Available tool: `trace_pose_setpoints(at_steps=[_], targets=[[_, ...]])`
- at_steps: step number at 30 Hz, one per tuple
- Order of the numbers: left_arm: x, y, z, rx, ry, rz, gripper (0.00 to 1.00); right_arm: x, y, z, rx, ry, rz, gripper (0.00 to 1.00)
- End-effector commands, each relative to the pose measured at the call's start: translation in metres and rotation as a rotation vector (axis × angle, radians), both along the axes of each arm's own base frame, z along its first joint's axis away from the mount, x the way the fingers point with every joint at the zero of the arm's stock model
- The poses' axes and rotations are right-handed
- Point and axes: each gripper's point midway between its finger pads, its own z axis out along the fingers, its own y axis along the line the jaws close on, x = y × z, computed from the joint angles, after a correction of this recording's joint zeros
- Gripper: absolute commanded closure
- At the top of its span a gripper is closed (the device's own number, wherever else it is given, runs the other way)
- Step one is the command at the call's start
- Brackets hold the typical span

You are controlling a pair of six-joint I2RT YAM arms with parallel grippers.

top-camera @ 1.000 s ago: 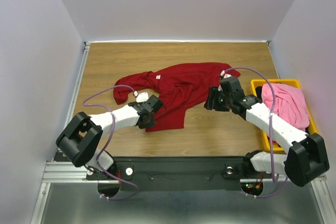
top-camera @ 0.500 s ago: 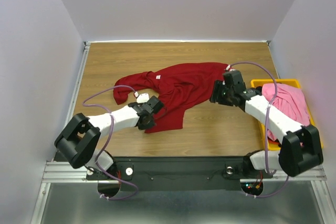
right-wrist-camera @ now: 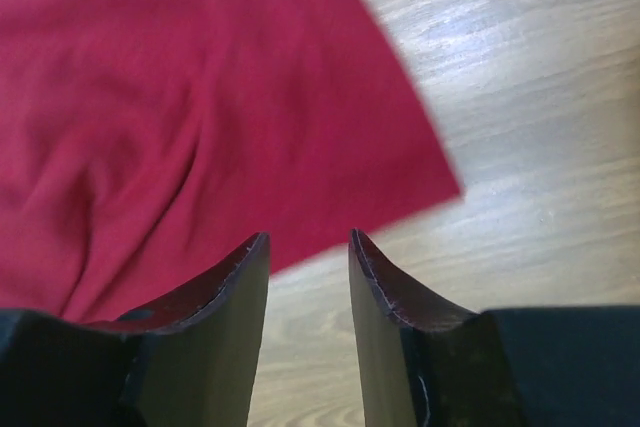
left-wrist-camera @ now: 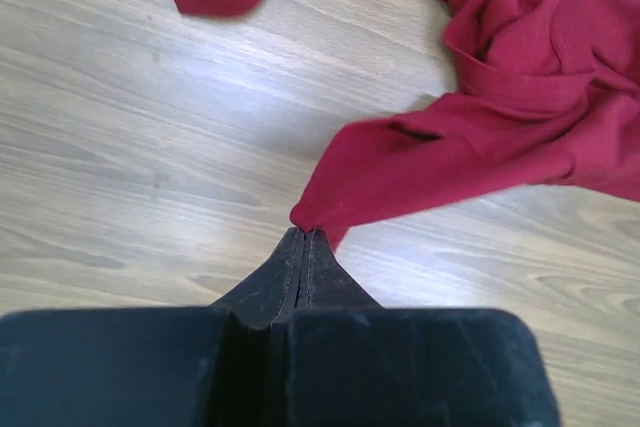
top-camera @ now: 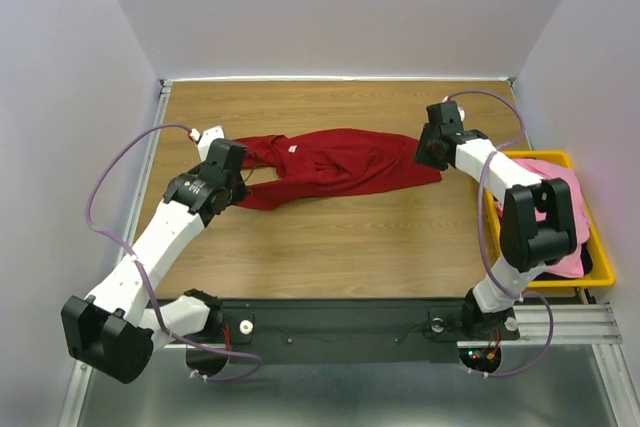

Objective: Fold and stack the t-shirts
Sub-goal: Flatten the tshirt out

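The dark red t-shirt lies drawn out in a long band across the middle of the table, its white neck label facing up. My left gripper is at its left end, and the left wrist view shows the gripper shut on a corner of the red cloth. My right gripper is at the shirt's right end. In the right wrist view it is open and empty just over the shirt's edge. The pink t-shirt lies in the bin. No black shirt shows clearly.
The yellow plastic bin stands at the right edge of the wooden table, close beside the right arm. White walls enclose the table on three sides. A purple cable loops off the left arm.
My left arm has swung out to the left and back, dragging the shirt's corner with it. My right gripper has moved back and right. The shirt has gone from a spread heap to a long band.
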Motion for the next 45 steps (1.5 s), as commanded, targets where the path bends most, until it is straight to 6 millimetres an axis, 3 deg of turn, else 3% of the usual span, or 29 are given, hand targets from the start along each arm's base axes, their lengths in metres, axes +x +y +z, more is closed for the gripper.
trace_pose_setpoints(at_steps=[1,5,9,14,18,21,26,31,45], targets=[[-0.007,0.018,0.017,0.078,0.022,-0.062,1.00,0.023,-0.013,0.007,-0.018,-0.044,-0.056,0.58],[-0.006,0.042,0.033,0.122,-0.002,-0.031,1.00,0.019,-0.011,-0.017,0.000,0.008,-0.068,0.58],[-0.004,0.052,0.044,0.139,-0.020,-0.027,1.00,0.003,-0.019,-0.035,-0.018,0.050,-0.115,0.57],[0.000,0.047,0.044,0.117,-0.028,-0.056,1.00,-0.013,-0.030,-0.042,-0.010,0.063,-0.186,0.54],[-0.001,0.044,0.038,0.109,-0.019,-0.075,1.00,-0.025,-0.023,-0.045,0.046,0.078,-0.201,0.52],[-0.001,0.043,0.036,0.106,-0.019,-0.084,1.00,-0.048,-0.016,-0.054,0.102,0.115,-0.202,0.48],[0.000,0.040,0.035,0.100,-0.020,-0.105,1.00,-0.068,-0.007,-0.051,0.176,0.117,-0.195,0.44],[0.002,0.040,0.034,0.103,-0.020,-0.115,1.00,-0.075,0.000,-0.053,0.223,0.121,-0.186,0.43],[0.004,0.041,0.036,0.109,-0.037,-0.129,1.00,-0.083,0.008,-0.087,0.257,0.177,-0.190,0.48]])
